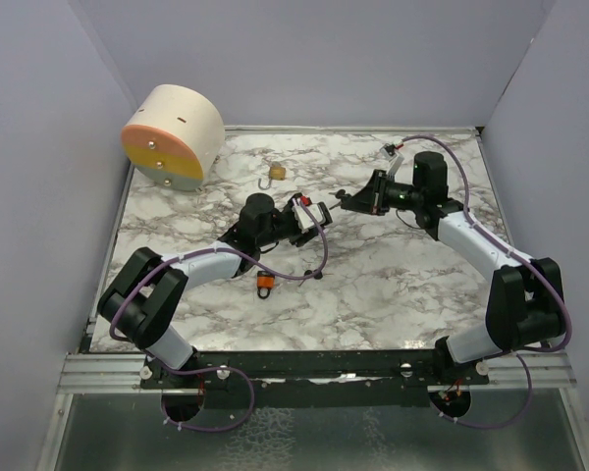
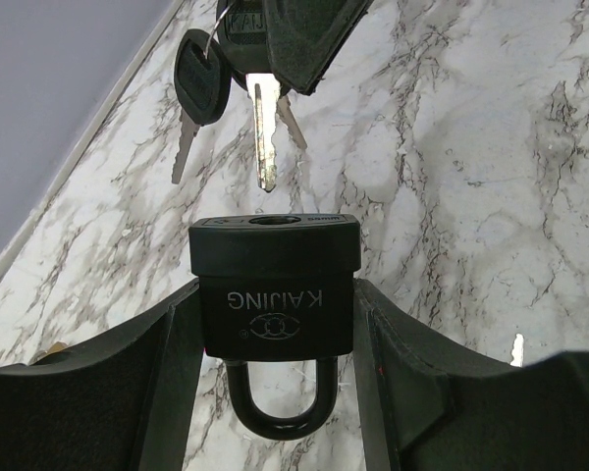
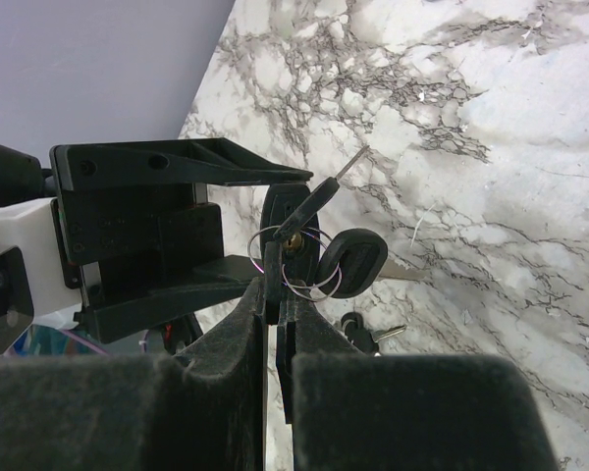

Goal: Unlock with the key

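A black padlock (image 2: pixel 275 285) sits clamped by its sides between the fingers of my left gripper (image 2: pixel 275 316), with its keyhole face turned away from the wrist and its shackle toward it. My right gripper (image 3: pixel 275 287) is shut on the black head of a key (image 2: pixel 264 137). The silver blade points at the keyhole and its tip hangs a short gap from it. Spare keys (image 2: pixel 198 83) dangle from the same ring. In the top view, the two grippers meet over the middle of the table, left gripper (image 1: pixel 311 214) and right gripper (image 1: pixel 353 200).
A round cream, orange and yellow drum (image 1: pixel 174 135) stands at the back left. A brass padlock (image 1: pixel 276 172) lies behind the grippers and an orange padlock (image 1: pixel 265 285) lies nearer the arm bases. A loose black-headed key (image 3: pixel 365 334) rests on the marble table (image 1: pixel 402 285).
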`<action>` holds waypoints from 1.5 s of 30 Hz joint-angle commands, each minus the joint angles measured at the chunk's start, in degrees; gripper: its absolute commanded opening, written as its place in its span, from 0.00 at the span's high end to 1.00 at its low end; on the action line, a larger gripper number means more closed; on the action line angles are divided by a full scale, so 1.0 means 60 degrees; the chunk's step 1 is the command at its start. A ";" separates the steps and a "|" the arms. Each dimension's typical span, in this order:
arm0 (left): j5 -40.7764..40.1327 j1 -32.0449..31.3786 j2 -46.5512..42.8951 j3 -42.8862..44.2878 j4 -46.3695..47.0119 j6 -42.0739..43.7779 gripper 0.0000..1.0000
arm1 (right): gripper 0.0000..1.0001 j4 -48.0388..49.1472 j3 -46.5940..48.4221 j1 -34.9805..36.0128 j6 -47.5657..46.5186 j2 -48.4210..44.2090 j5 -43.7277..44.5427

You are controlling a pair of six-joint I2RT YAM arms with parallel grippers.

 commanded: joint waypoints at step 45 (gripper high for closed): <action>0.0474 -0.0188 -0.0555 -0.0010 0.1317 0.0044 1.00 | 0.99 0.0438 -0.0249 0.0210 0.0008 -0.0107 0.0420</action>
